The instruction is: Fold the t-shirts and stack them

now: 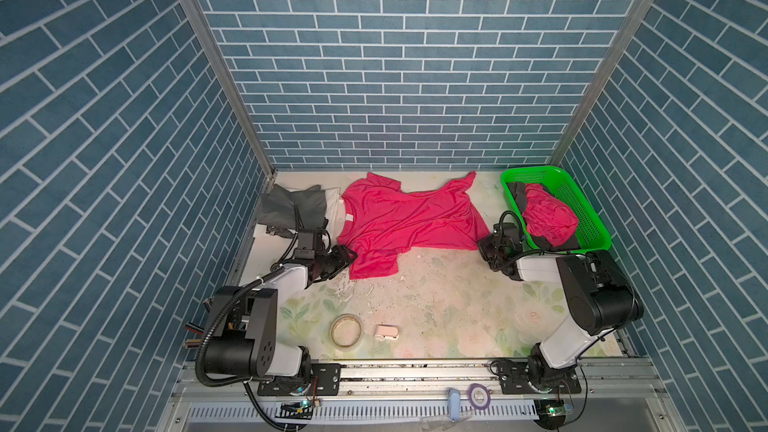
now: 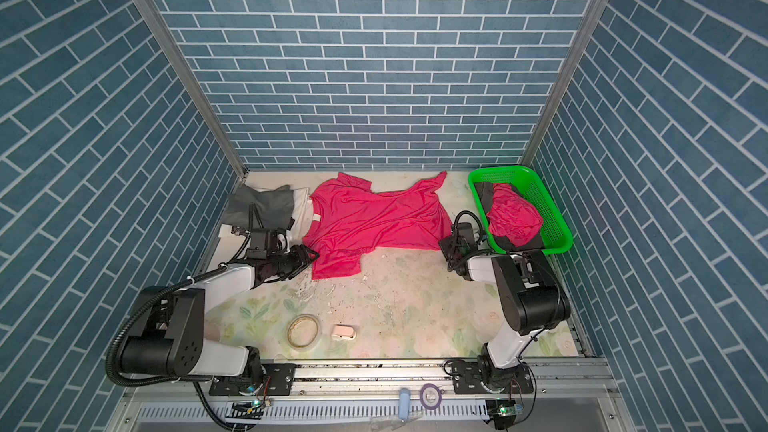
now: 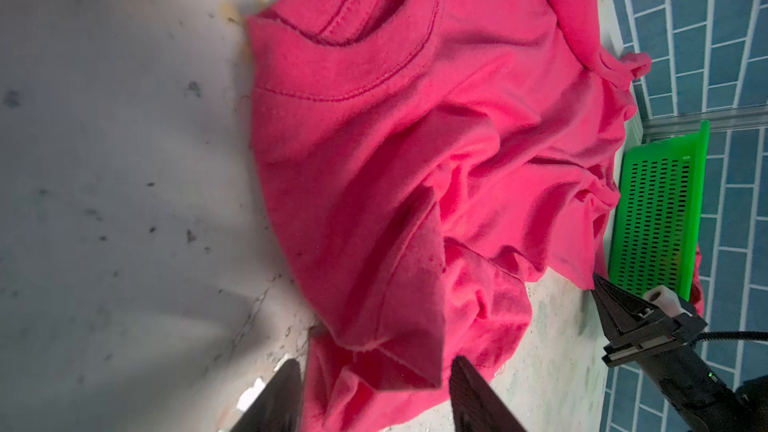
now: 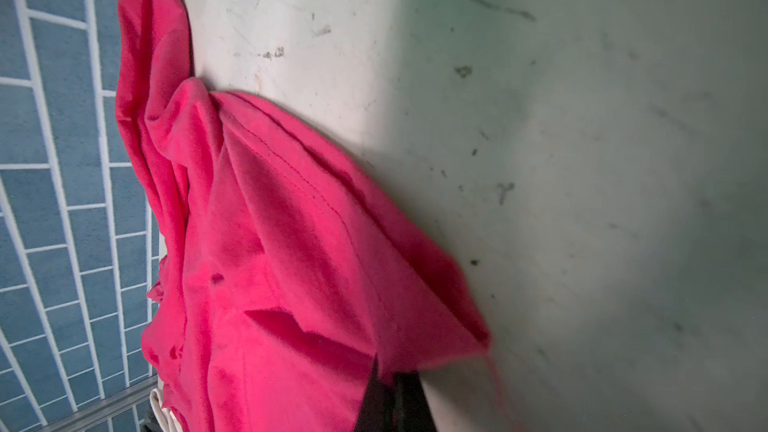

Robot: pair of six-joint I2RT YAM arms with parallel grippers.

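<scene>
While it stands just beside the right gripper (image 1: 483,243), on the side away from the tips, the basket (image 1: 598,218) is entered first: green mesh, holding one crumpled shirt (image 1: 548,216), pink, over grey cloth (image 1: 516,193).

Pink shirt (image 1: 407,218): spread on the table between the two grippers, neck towards the left one.

Right jaws: closed, pinching its hem corner.

Left gripper (image 1: 352,256): jaws open, one on either side of a sleeve fold, clamping nothing.

Grey shirt (image 1: 291,203): folded, lying on a white shirt (image 1: 333,201), off to the side of the left jaws, by that wrist.

Tape roll (image 1: 346,331): well back from both sets of jaws, near the arm bases.

Views: the top views show the basket's contents, the folded pile and the roll. The left wrist view shows the right tips meeting on the corner, with the mesh wall behind. The right wrist view shows the pinch close up.

Count: pink shirts, two; grey shirt, one; white shirt, one; basket, one; roll, one.
</scene>
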